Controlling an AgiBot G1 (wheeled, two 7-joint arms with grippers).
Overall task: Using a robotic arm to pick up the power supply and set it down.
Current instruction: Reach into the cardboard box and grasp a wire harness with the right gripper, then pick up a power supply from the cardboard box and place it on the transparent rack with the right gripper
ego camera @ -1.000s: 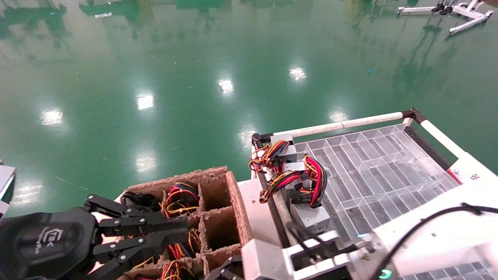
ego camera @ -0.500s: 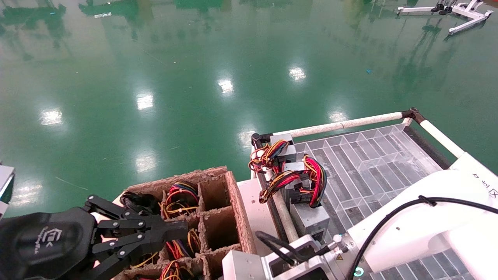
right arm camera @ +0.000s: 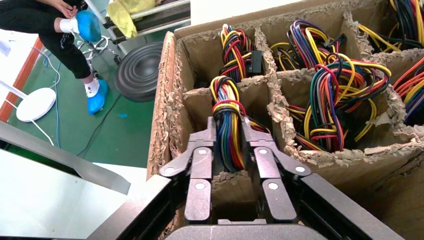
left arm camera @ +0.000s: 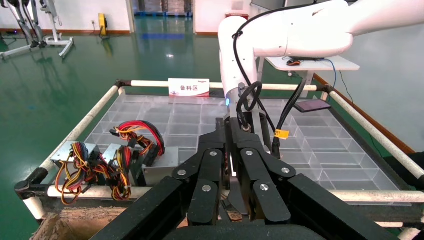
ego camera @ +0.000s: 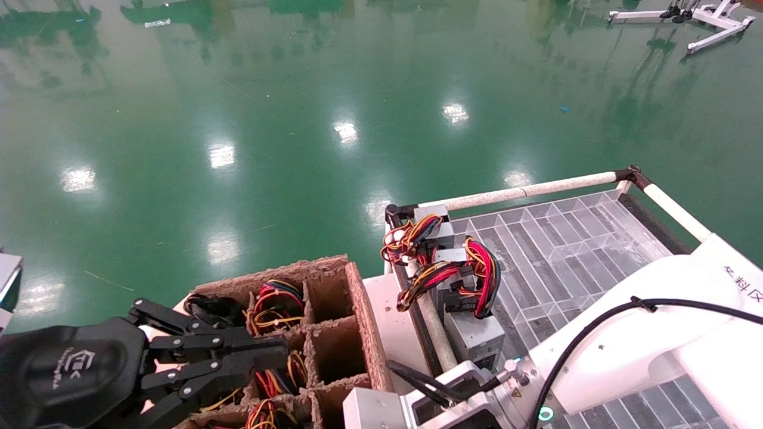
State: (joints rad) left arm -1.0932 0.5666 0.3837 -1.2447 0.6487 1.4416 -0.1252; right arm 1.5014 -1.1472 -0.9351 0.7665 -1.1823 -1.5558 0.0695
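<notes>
My right gripper [right arm camera: 229, 131], on the white robotic arm [ego camera: 626, 339], reaches down into a divided cardboard box [ego camera: 357, 310]. Its black fingers press both sides of the red, yellow and blue wire bundle [right arm camera: 227, 107] of a power supply standing in one compartment, whose metal body is hidden. In the head view this gripper is hidden below the silver wrist block [ego camera: 381, 408]. Other power supplies [ego camera: 474, 333] lie at the far left corner of the clear gridded tray [ego camera: 566, 250]. My left gripper [ego camera: 280, 351] hovers shut and empty over the box's left side.
Neighbouring box compartments [right arm camera: 345, 85] hold more wire bundles. White rails [ego camera: 536, 190] frame the tray. A white sign [left arm camera: 189, 87] stands at its right edge. A person [right arm camera: 50, 20] sits beyond the box. Green floor [ego camera: 298, 119] lies around.
My right arm has moved down at the cardboard box, and its wrist block is now at the box's edge. The left gripper has stayed put.
</notes>
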